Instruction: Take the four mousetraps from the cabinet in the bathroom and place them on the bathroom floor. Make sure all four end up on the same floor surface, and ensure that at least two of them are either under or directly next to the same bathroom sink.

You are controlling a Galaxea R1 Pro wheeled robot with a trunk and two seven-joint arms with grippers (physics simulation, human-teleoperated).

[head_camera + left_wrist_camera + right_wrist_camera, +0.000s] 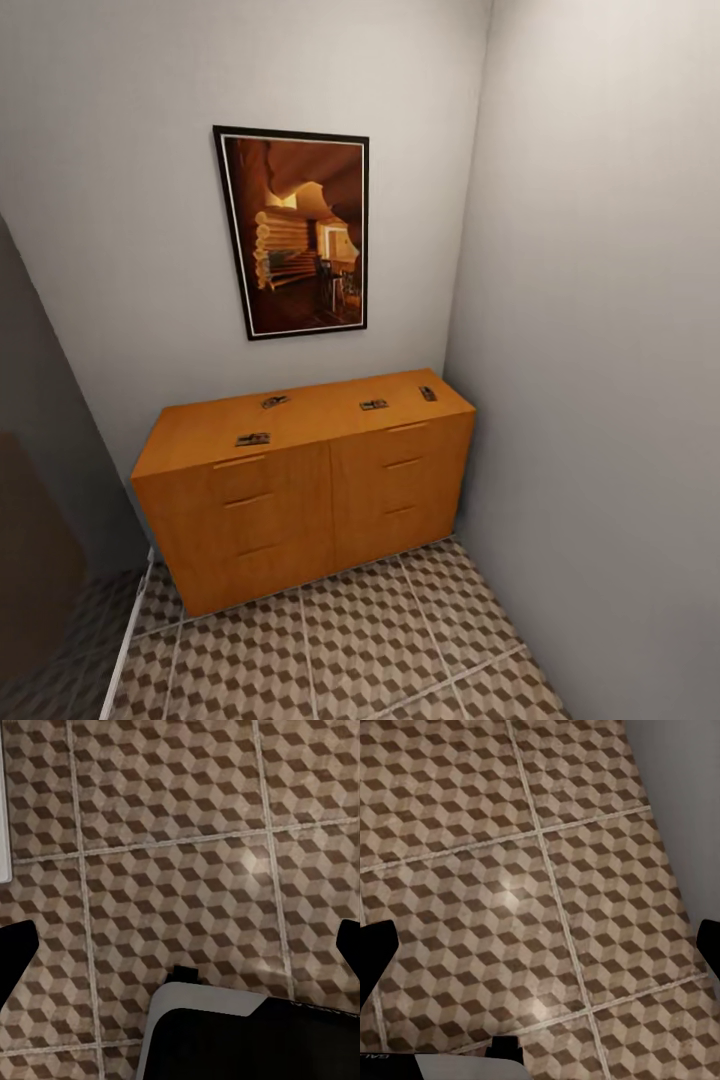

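Orange-brown cabinet (300, 490) sits dead ahead at 12 o'clock, four mousetraps (253, 439) (274, 402) (374, 405) (428, 393) spread across its top. Left gripper (180, 945) and right gripper (540, 945) both spread wide, empty, over the cube-patterned bathroom floor (340, 650).

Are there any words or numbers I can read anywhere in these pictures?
"GAL": pale letters cut off at the picture's edge, on a dark robot part in the right wrist view.
No writing shows on the framed picture, the cabinet or the mousetraps; they are too small to tell.
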